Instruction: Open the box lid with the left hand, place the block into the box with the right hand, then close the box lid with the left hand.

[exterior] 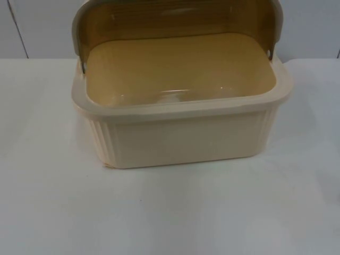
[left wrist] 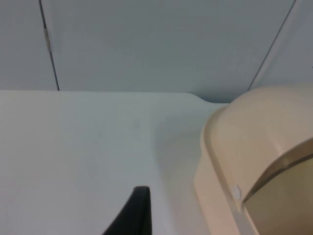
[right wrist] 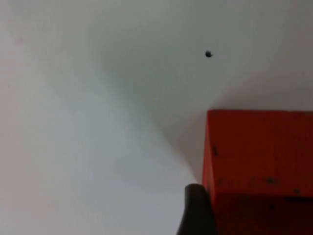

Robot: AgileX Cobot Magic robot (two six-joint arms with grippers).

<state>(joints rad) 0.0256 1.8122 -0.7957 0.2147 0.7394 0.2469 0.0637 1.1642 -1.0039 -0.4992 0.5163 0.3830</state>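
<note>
The box (exterior: pixel 180 111) stands on the white surface (exterior: pixel 170 212), close to the far edge where the grey partition wall (left wrist: pixel 146 44) begins. Its lid (exterior: pixel 175 21) is already swung up and back, so the beige inside is open, and no block lies in it. The opening step looks done, and I judge that the step in hand is the second one: taking the block and putting it into the box.

The block (right wrist: pixel 259 166) is red and rests on the surface in the right wrist view. One black fingertip of the right gripper (right wrist: pixel 195 210) stands just beside the block's side face, very near or touching; I cannot tell which. Whether these jaws are spread around the block or already pinching it, I cannot tell. A small dark spot (right wrist: pixel 208 54) marks the surface beyond the block.

The left gripper (left wrist: pixel 137 210) waits beside the box, with the rounded corner of the box and the lid's edge near it. One black fingertip is seen over the bare surface; the state of its jaws I cannot tell either.

The next move probably needs the right jaws to take the block on two opposite faces, lift it above the front rim, and release it inside. The left arm should stay away until then, because the lid must remain open.
</note>
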